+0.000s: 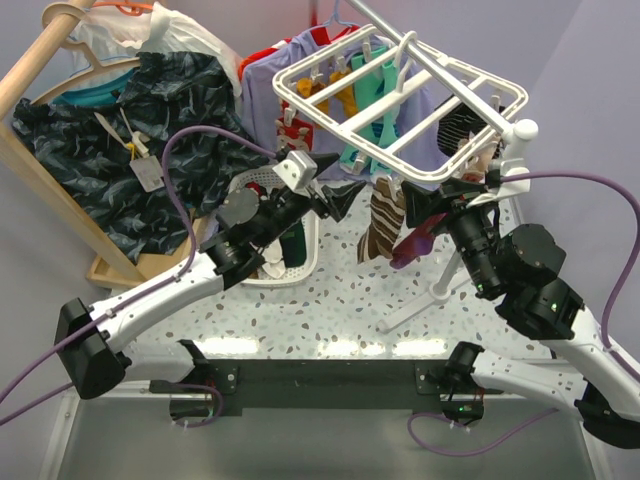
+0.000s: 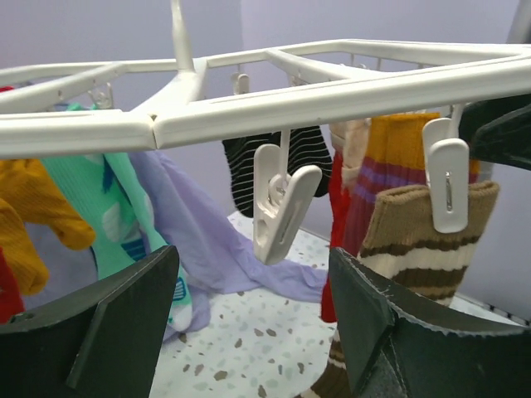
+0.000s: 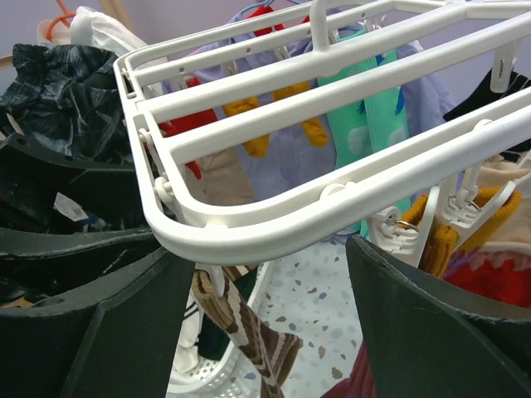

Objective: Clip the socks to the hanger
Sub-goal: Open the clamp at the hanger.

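The white grid hanger (image 1: pixel 400 100) hangs above the table's far middle. A brown sock with cream stripes (image 1: pixel 383 225) hangs clipped under its near edge; it also shows in the left wrist view (image 2: pixel 423 240) and the right wrist view (image 3: pixel 249 332). A maroon sock (image 1: pixel 420 240) dangles just below my right gripper (image 1: pixel 425 212); I cannot tell what holds it. My right gripper (image 3: pixel 270 332) is open under the hanger's rim (image 3: pixel 274 224). My left gripper (image 1: pixel 340 200) is open and empty (image 2: pixel 253 332), just below an empty white clip (image 2: pixel 278 211).
A white slotted basket (image 1: pixel 290 265) with clothes stands under the left arm. A wooden rail (image 1: pixel 40 60) with a dark shirt (image 1: pixel 130 130) is at the far left. Other coloured socks (image 2: pixel 108 207) hang on the hanger. White stand legs (image 1: pixel 440 285) rest on the speckled table.
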{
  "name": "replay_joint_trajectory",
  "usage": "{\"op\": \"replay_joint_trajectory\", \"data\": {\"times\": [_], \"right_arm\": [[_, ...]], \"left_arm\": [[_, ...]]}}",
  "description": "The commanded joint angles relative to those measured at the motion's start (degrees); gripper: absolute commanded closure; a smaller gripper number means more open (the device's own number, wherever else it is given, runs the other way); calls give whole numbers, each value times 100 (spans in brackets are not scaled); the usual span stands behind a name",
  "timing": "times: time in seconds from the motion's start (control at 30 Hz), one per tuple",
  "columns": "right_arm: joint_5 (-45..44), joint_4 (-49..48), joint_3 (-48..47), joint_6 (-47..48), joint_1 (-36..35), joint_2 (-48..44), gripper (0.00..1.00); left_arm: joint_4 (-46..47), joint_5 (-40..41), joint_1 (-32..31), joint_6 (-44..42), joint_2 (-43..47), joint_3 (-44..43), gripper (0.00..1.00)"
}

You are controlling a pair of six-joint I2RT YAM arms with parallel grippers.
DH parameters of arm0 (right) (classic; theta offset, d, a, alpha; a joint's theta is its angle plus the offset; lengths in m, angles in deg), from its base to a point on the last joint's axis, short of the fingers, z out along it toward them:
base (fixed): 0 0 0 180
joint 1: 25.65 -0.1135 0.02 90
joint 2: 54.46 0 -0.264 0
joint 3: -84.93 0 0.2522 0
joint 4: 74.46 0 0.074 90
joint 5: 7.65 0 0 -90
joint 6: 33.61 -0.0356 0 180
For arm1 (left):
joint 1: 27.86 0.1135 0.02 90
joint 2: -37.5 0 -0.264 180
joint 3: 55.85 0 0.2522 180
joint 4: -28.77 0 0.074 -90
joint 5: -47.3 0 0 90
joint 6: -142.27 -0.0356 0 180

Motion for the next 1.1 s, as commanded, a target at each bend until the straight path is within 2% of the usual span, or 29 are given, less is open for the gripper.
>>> {"op": "replay_joint_trajectory", "data": {"times": [0.0, 0.2, 0.33, 0.6, 0.87, 1.0, 1.07], "right_arm": [[-131, -130, -31, -29, -21, -13, 23], [-157, -122, -31, -3, -21, -39, 23], [-122, -104, -31, -21, -12, -57, 22], [-25, -60, 4, -91, -21, -83, 22], [378, -51, 31, -38, -21, -250, 22], [1133, 98, -153, -3, -21, -250, 22], [1722, 177, -268, 6, -21, -206, 22]], "left_arm": [[848, 539, -193, -662, -238, -11, 24], [1208, 803, -334, -1005, -476, -64, 29], [1332, 839, -431, -1207, -546, -82, 38], [1552, 1014, -633, -1462, -643, -108, 39], [1508, 1234, -835, -1690, -625, -108, 74], [1315, 1392, -967, -1805, -520, -126, 89], [1192, 1445, -1046, -1814, -424, -161, 93]]}}
